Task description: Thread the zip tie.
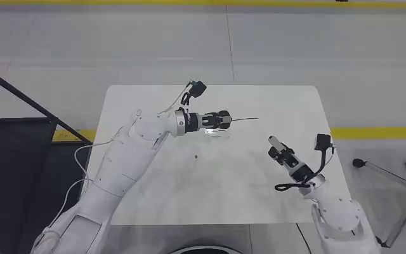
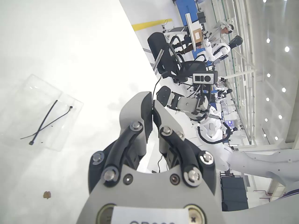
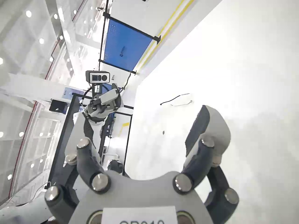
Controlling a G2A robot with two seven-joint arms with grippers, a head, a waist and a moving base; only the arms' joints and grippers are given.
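**A:** White desk (image 1: 254, 190), smooth and matte, with workshop racks and ceiling lights behind. I'd call this the stage where the tie is in hand but not threaded. The left end effector (image 2: 153, 103) has its dark pads pinched tight on the zip tie (image 1: 246, 119), held above the middle of the desk.

**B:** It's a thin, flexible black strip. The free length pokes out past the fingertips toward the robot's right side. I can't make out whether the head or the tail is clamped (it's far too slim to tell).

**A:** And the right end effector (image 1: 274, 141)?

**B:** Jaws spread wide, nothing between them. It sits well apart from the tie, over the near right part of the desk.

**A:** So no loop yet, by my reading. The next move calls for the right one to come across and catch that free length. Then the strip has to bend round until the tail meets the small slot in the head. That needs fine alignment, and a springy strip will want to flick away.

**B:** Below the left arm lies a clear plastic sheet (image 2: 30, 94), glossy and flat. Two spare ties (image 2: 43, 124) are crossed on it, each with a small blocky head at one end.

**A:** There's also a tiny brown crumb (image 2: 47, 194) on the desk, nearer the robot.
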